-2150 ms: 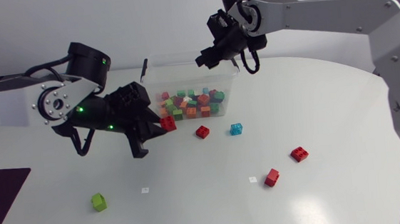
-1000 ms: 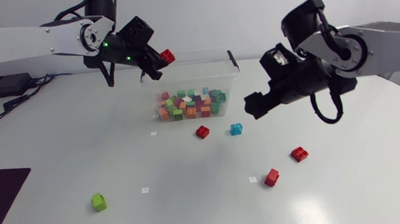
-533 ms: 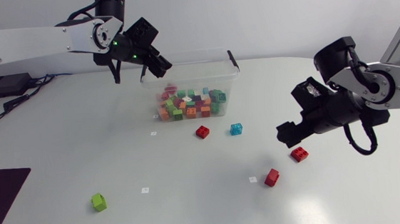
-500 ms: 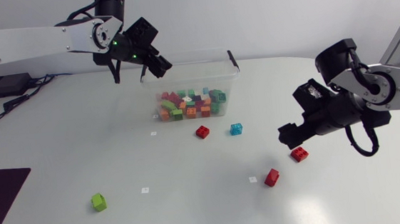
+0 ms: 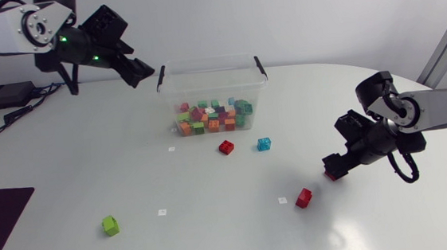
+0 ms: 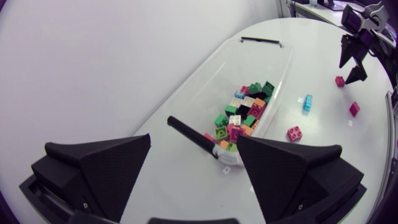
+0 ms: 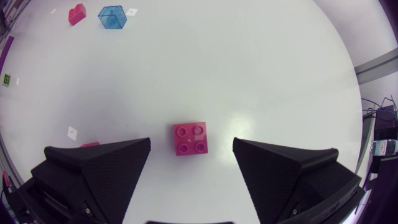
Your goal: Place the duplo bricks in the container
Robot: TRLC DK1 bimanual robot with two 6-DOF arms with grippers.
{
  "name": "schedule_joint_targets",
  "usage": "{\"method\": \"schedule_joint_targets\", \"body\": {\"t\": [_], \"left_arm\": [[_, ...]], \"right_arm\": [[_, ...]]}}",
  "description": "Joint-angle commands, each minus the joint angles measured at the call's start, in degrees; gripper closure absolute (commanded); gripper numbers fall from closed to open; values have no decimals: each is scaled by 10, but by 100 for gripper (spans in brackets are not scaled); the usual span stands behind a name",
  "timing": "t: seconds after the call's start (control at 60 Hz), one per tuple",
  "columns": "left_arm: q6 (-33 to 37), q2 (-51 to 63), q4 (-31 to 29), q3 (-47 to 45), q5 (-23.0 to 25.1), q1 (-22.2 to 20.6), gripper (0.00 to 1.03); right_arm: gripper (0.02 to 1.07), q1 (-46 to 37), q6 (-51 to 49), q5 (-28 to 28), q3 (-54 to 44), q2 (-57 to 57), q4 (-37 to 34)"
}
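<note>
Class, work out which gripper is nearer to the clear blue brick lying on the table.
Right. The right gripper hangs open over a red brick, just past the blue brick; the left gripper is open, away on the other side of the container.

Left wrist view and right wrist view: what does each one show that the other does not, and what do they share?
Only the left wrist view shows the container holding many bricks, ahead of the open left gripper. Only the right wrist view shows that the red brick lies inside the open right gripper, touching neither finger. Both show that red brick, the blue brick and a second red brick beside it.
</note>
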Motion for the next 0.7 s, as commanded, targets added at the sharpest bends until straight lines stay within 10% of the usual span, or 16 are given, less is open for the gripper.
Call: {"method": "schedule_joint_targets", "body": {"t": [0.0,0.233,0.383,0.5,0.683], "left_arm": [[38,-44,-28,-47,-3,15,5],[137,-140,-66,-201,-4,36,5],[209,-164,-81,-277,-3,66,6],[285,-183,-100,-334,-3,87,6],[352,-202,-141,-375,-5,112,6]], "right_arm": [[14,-11,-23,2,-8,29,15],[17,-8,-35,1,-6,72,46],[34,-8,-44,-1,-9,90,62],[68,-3,-52,-1,-13,88,68],[69,-3,-55,-1,-6,52,39]]}}
